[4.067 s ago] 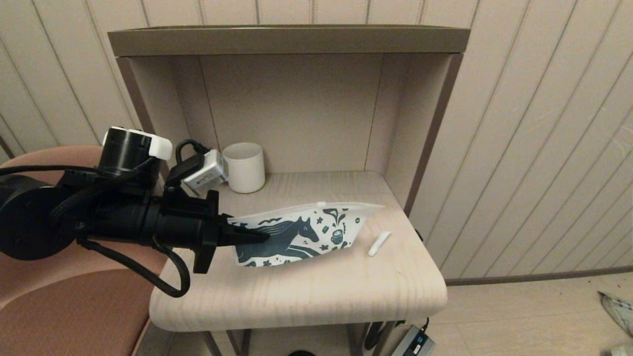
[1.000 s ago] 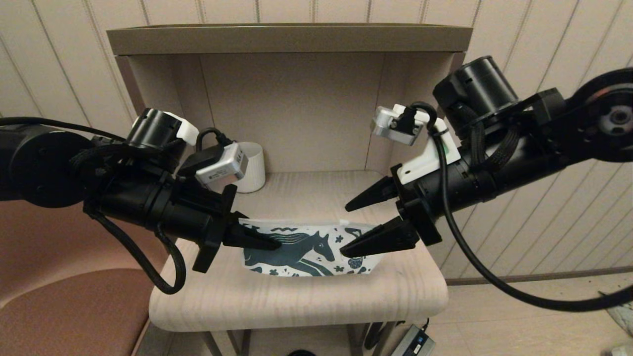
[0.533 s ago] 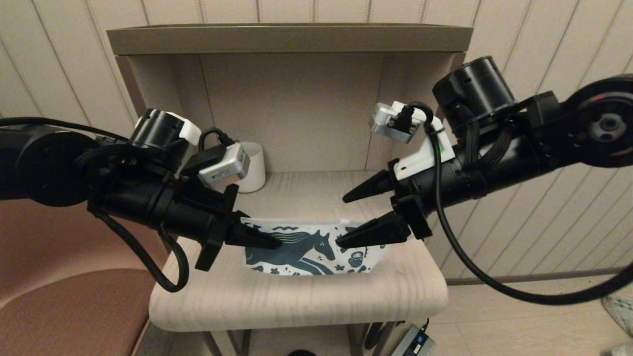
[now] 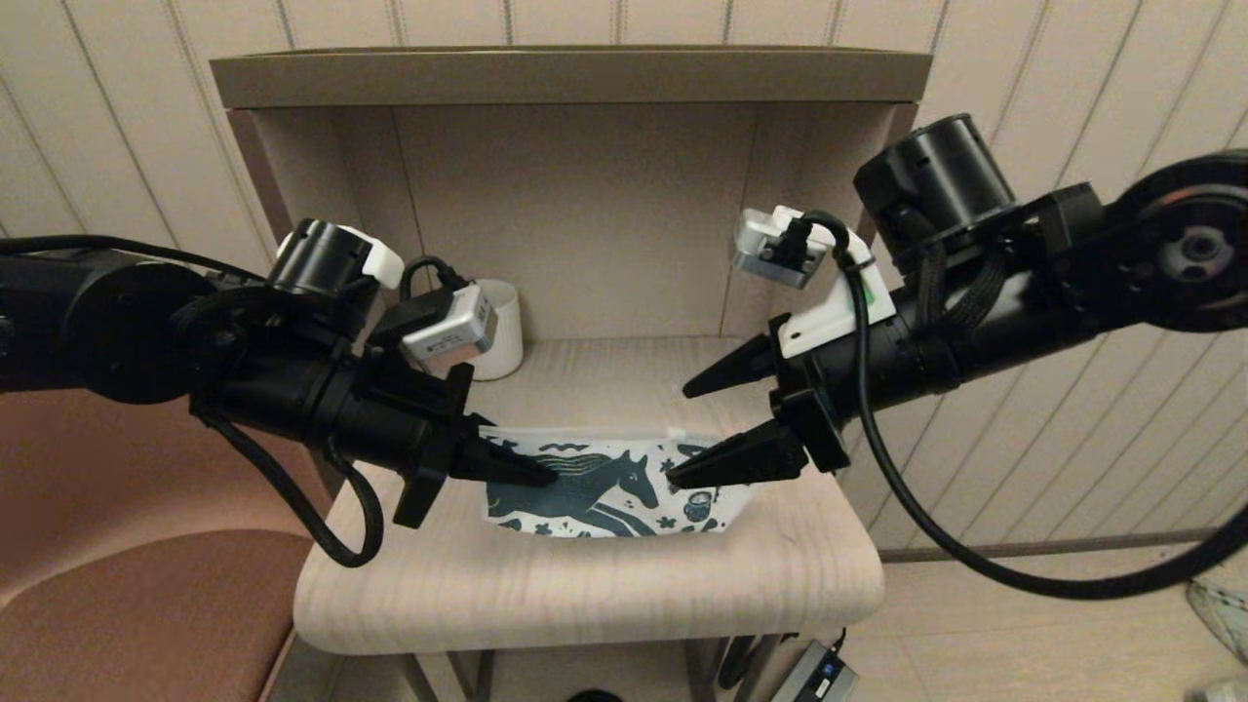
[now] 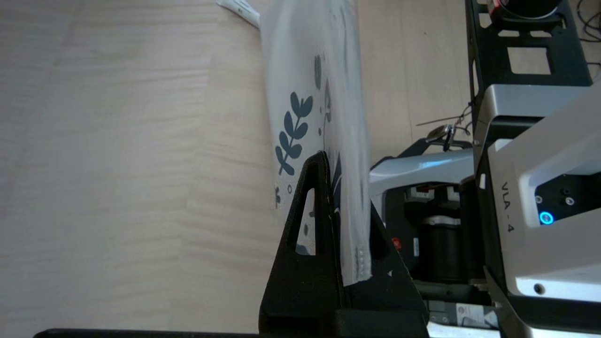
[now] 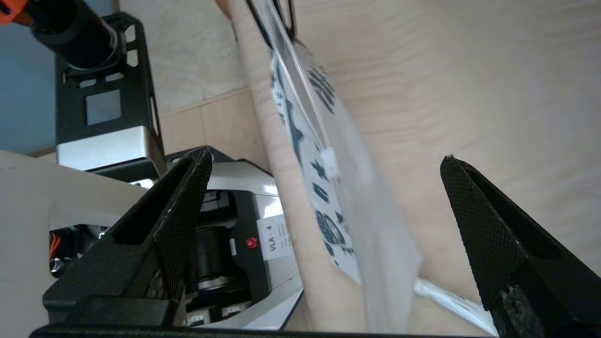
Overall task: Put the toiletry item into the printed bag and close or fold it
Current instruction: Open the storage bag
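Note:
The printed bag (image 4: 624, 483) stands on edge on the small table (image 4: 585, 595), horse print facing me. My left gripper (image 4: 526, 473) is shut on its left end; the left wrist view shows the bag (image 5: 319, 94) pinched in that gripper (image 5: 347, 188). My right gripper (image 4: 682, 434) is open, one finger on each side of the bag's right end. In the right wrist view the bag (image 6: 328, 197) runs through that gripper (image 6: 324, 157) without touching either finger. The toiletry item (image 6: 446, 300), a slim white tube, lies on the table past the bag's corner; the right gripper hides it in the head view.
A white ribbed mug (image 4: 505, 327) stands at the back left, partly behind my left wrist camera. Alcove walls (image 4: 780, 292) close in the back and both sides. A pink chair (image 4: 146, 604) sits left of the table. A power adapter (image 4: 819, 678) lies on the floor.
The right arm, absent four seconds ago, has come in over the bag's right end and edged left. The left gripper has carried the bag slightly right and back, standing it up.

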You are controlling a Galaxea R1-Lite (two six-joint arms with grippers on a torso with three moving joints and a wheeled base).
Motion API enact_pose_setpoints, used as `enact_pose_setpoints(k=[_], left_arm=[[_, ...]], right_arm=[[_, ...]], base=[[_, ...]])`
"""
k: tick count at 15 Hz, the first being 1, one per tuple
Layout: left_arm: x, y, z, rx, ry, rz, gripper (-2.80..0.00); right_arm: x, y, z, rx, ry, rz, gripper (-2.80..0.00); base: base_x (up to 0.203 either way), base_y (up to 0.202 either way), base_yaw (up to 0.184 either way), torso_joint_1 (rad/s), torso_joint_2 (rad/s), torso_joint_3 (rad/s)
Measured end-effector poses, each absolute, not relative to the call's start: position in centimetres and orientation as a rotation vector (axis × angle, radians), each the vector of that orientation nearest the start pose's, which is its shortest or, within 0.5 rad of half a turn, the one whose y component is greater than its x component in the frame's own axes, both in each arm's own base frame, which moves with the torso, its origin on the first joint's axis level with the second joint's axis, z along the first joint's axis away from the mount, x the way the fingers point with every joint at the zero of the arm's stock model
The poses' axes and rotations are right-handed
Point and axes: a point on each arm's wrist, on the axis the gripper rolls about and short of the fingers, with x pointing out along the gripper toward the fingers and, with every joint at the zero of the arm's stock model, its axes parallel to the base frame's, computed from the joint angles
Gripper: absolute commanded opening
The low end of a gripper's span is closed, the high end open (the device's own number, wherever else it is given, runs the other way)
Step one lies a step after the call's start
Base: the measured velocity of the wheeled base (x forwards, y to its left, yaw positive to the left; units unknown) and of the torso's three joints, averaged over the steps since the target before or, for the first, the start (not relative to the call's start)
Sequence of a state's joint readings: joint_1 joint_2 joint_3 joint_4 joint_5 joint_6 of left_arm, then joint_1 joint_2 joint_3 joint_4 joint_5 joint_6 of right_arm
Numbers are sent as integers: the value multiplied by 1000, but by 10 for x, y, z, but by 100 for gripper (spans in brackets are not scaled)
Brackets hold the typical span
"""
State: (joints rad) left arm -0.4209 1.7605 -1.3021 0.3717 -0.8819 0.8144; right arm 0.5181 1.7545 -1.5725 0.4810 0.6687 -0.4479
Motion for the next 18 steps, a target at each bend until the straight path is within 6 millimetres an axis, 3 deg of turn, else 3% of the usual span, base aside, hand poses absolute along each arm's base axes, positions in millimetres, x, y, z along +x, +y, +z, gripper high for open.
enact_pose_setpoints(k=[12, 13, 14, 18], left_arm=[[279, -143, 212, 448, 325, -1478, -280], [280, -144, 212, 448, 326, -1478, -280], [280, -144, 211, 448, 326, -1478, -280], [282, -143, 211, 447, 322, -1475, -280]], right_arm=[[277, 176, 268, -326, 439, 1279, 0], [277, 176, 268, -326, 441, 1279, -169], [277, 176, 267, -326, 441, 1279, -280], [277, 176, 263, -324, 460, 1279, -280]], base=[[0, 0, 0, 0, 0, 0], [0, 0, 0, 0, 0, 0], [0, 0, 0, 0, 0, 0], [0, 0, 0, 0, 0, 0]])
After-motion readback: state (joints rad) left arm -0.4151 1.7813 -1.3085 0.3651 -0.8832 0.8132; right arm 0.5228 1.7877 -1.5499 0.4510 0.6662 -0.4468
